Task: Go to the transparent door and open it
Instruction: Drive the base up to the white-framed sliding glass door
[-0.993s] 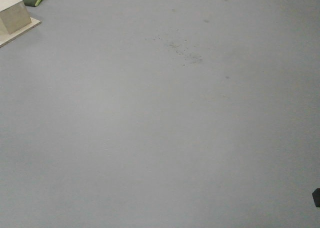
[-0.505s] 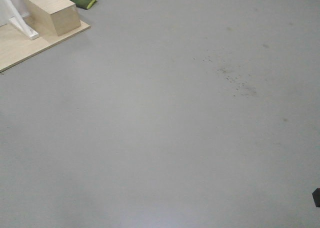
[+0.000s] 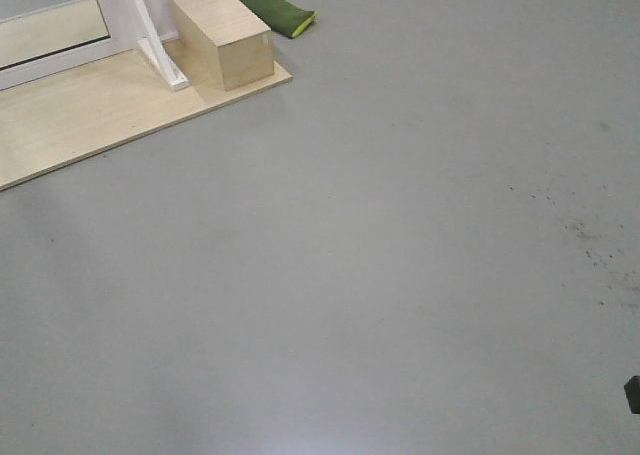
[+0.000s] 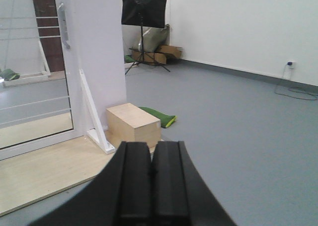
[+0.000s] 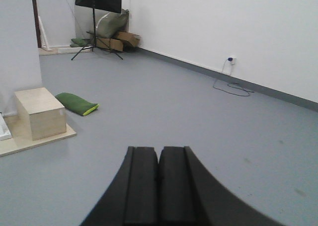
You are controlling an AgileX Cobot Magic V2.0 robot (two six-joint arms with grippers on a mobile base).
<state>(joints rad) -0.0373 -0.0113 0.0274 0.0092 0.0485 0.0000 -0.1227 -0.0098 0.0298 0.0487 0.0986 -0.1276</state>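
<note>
The transparent door (image 4: 30,87) stands at the far left of the left wrist view: a white-framed glass panel with thin horizontal white bars. Its grey curved handle (image 4: 62,25) sits on the stile near the top. The door's bottom edge shows at the top left of the front view (image 3: 50,25). My left gripper (image 4: 151,145) is shut and empty, well short of the door. My right gripper (image 5: 159,149) is shut and empty, over grey floor.
A slanted white post (image 4: 94,112) and a light wooden box (image 3: 222,33) stand on a wooden floor board (image 3: 90,115) right of the door. A green bag (image 3: 277,10) lies behind the box. A black stand (image 4: 143,10) and boxes are far back. A cable (image 5: 231,84) lies by the right wall.
The front view has swung left. The board, box and green bag have shifted right and down in the frame, and the door's bottom and the white post have come into view.
</note>
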